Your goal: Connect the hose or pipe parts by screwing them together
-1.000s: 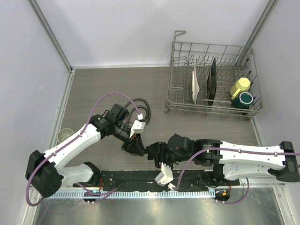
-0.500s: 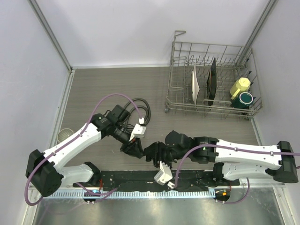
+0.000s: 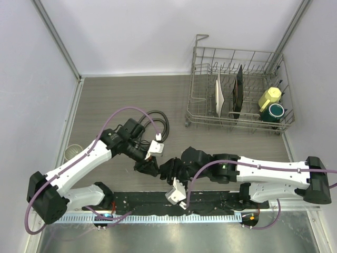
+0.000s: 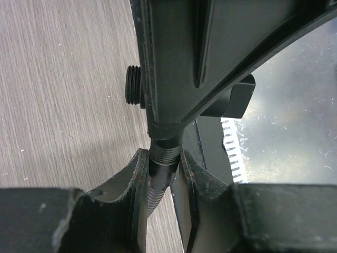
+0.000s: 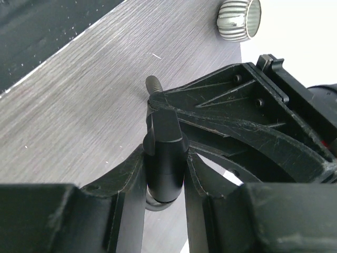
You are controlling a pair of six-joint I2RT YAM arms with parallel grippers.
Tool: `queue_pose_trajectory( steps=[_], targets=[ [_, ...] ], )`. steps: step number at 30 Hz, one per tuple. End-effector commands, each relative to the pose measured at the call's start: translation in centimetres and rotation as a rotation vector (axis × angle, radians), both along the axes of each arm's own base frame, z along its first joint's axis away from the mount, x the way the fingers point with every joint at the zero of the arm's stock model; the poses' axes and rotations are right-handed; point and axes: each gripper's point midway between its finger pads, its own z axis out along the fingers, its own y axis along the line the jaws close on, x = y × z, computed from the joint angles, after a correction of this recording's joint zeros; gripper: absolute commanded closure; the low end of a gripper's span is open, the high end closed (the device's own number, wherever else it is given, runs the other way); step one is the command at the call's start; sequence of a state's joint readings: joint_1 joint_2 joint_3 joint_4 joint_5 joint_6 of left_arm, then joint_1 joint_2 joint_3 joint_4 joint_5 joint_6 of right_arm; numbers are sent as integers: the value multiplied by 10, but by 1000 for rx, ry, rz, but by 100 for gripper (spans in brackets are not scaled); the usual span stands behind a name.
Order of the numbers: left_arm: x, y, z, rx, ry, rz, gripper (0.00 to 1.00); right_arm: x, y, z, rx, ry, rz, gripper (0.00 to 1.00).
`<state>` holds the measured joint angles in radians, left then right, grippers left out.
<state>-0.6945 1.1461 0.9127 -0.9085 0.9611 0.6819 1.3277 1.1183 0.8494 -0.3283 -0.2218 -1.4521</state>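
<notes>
My left gripper [image 4: 160, 158] is shut on the end connector of the black hose [image 4: 158, 182], with the ribbed hose running down between the fingers and the threaded end [image 4: 163, 154] poking out above them. That end meets the black nozzle fitting [image 5: 164, 158], on which my right gripper [image 5: 164, 153] is shut. A threaded side port of the fitting [image 4: 134, 87] sticks out to the left. In the top view the two grippers [image 3: 149, 167] [image 3: 167, 169] touch tip to tip at the table's near middle, and the rest of the hose [image 3: 160, 122] lies coiled behind them.
A wire dish rack [image 3: 196, 100] with plates, a yellow cup and a green cup stands at the back right. A small ribbed silver cup [image 3: 70, 153] sits by the left wall. A black mat [image 3: 158, 203] runs along the near edge.
The right arm has stretched leftward and both grippers have shifted slightly left, staying tip to tip. Both grips are unchanged.
</notes>
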Motion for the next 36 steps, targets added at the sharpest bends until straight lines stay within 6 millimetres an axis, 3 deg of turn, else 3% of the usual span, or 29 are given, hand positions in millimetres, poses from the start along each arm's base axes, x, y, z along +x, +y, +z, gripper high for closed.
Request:
queue_pose_trajectory(
  steps=[1, 15, 25, 30, 36],
  targets=[
    [0, -23, 44, -222, -93, -64, 100, 3, 16, 15, 78, 137, -110, 99],
    [11, -23, 43, -218, -154, 0, 100, 8, 19, 29, 204, 506, -394, 99],
    [17, -23, 53, -268, -227, 59, 100, 8, 18, 23, 281, 800, -603, 99],
    [18, -21, 55, -265, -244, 80, 100, 18, 17, 18, 314, 915, -766, 99],
    [23, -19, 55, -294, -304, 118, 100, 15, 29, 25, 336, 1117, -859, 99]
  ],
)
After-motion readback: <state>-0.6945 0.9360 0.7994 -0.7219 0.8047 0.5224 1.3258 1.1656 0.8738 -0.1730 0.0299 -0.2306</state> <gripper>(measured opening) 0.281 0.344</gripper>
